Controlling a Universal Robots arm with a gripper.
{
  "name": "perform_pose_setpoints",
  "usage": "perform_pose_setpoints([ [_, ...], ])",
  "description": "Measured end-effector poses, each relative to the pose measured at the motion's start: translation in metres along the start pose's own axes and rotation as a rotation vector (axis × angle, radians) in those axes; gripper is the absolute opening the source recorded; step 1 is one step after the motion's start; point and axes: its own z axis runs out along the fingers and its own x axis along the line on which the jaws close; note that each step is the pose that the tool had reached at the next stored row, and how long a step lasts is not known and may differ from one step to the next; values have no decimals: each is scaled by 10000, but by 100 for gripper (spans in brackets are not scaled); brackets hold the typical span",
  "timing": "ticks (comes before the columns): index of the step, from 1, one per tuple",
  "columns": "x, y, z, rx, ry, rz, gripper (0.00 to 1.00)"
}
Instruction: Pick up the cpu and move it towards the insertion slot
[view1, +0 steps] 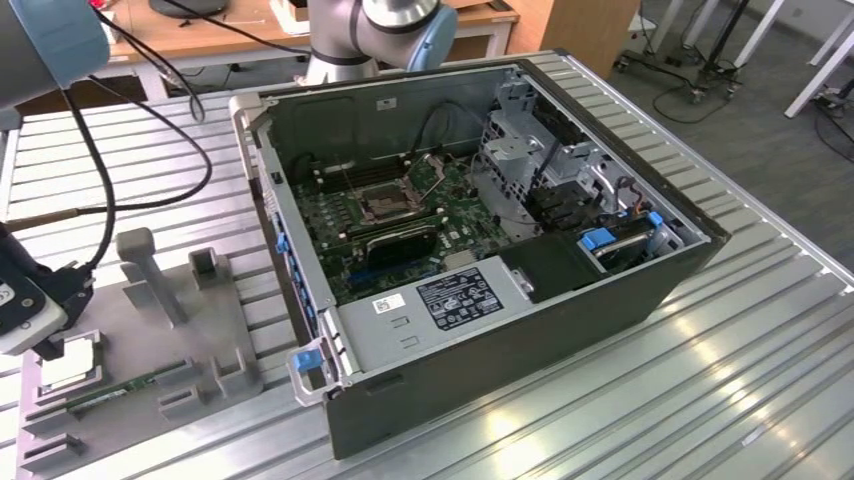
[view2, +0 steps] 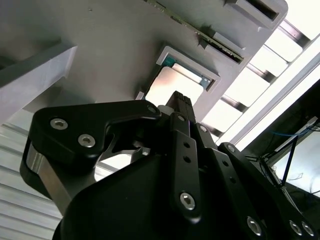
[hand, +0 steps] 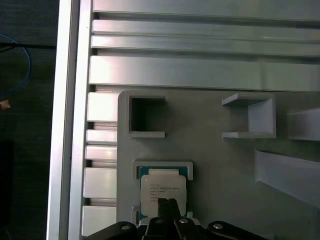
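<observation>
I see gripper (view1: 47, 345) at exterior view's far left, low over cpu (view1: 70, 362). Cpu lies flat in square pocket of grey fixture (view1: 200, 330), not lifted. In both wrist views gripper (view2: 182, 97) (hand: 167, 204) has jaws pressed together, nothing pinched, tips over cpu (hand: 159, 187) top; contact, I cannot tell. Memory stick (view1: 127, 385) just beside cpu, toward exterior view's right. Further right, open case (view1: 507, 370); slot (view1: 387, 205) inside, well apart from cpu.

Bright overhead light leaves pale glare patches on the ribbed desk (view1: 694, 400) in the exterior view. In the second wrist view the cpu (view2: 172, 85) washes out white; the claw (view2: 181, 96) reads near-black.
</observation>
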Motion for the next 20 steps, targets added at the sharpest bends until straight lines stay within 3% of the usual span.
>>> perform_pose_setpoints([
  [3,2,-1,27,2,3,2,11],
  [18,2,-1,30,2,2,2,11],
  [20,2,-1,31,2,2,2,17],
])
